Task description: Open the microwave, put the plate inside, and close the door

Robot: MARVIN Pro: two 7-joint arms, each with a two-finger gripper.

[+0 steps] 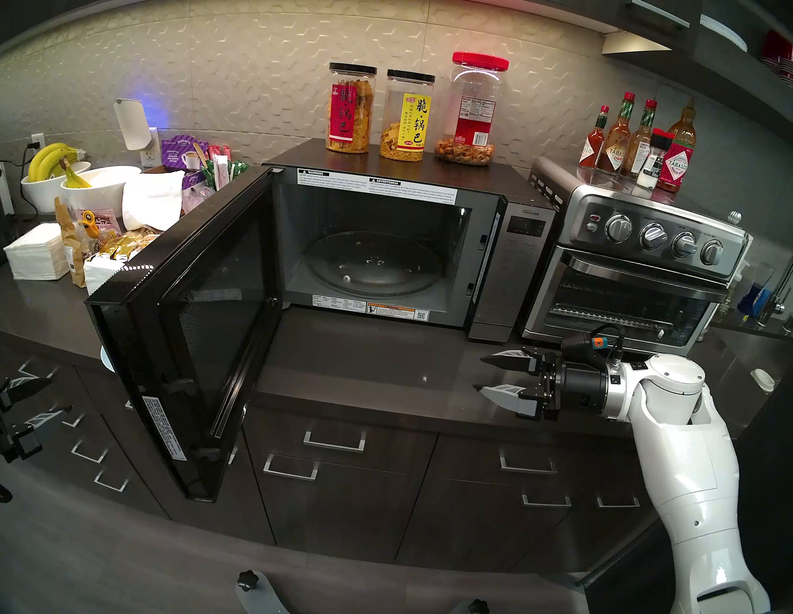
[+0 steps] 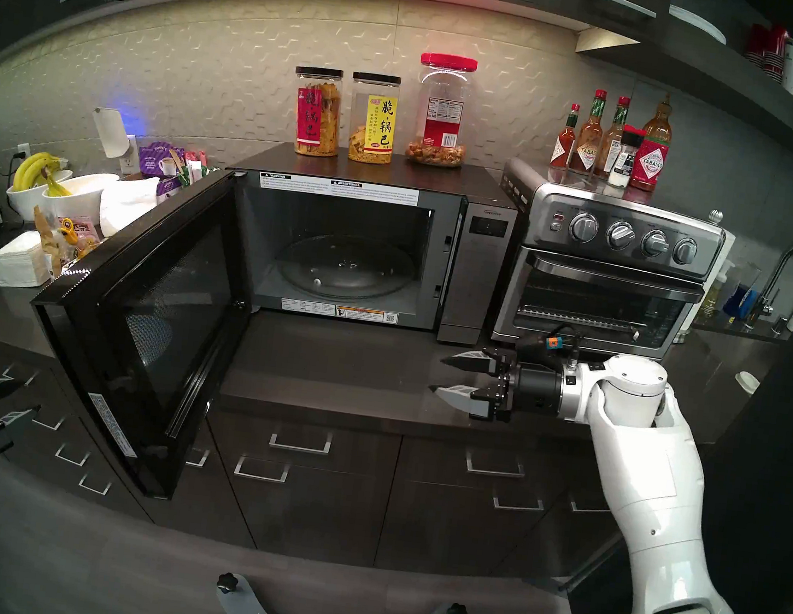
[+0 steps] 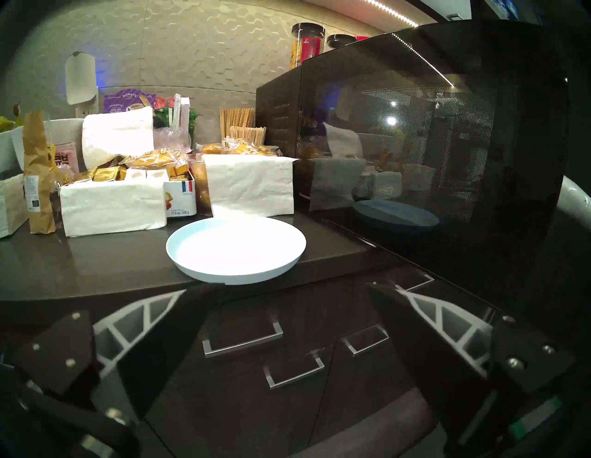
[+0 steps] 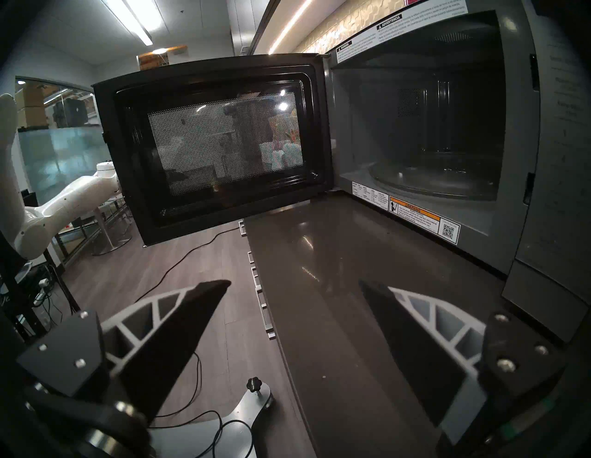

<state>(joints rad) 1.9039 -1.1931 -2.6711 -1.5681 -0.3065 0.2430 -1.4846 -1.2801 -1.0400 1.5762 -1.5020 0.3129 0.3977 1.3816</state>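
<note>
Door point(image 1: 185, 324) open, microwave point(image 1: 382, 243) empty. Plate point(image 3: 236, 248) on counter edge, ahead of left gripper point(image 3: 281, 288), untouched. Both grippers' fingers apart, right gripper point(image 1: 483, 373) empty.

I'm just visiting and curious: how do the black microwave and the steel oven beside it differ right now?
The microwave's door is swung wide open; the toaster oven's is shut. The microwave is black with a flat control strip; the toaster oven is steel with four knobs. Jars top the microwave, sauce bottles the toaster oven. Both sit on the counter, looking empty.

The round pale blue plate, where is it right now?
In the left wrist view, the round pale blue plate sits at the dark counter's front edge, left of the open black glass door.
</note>
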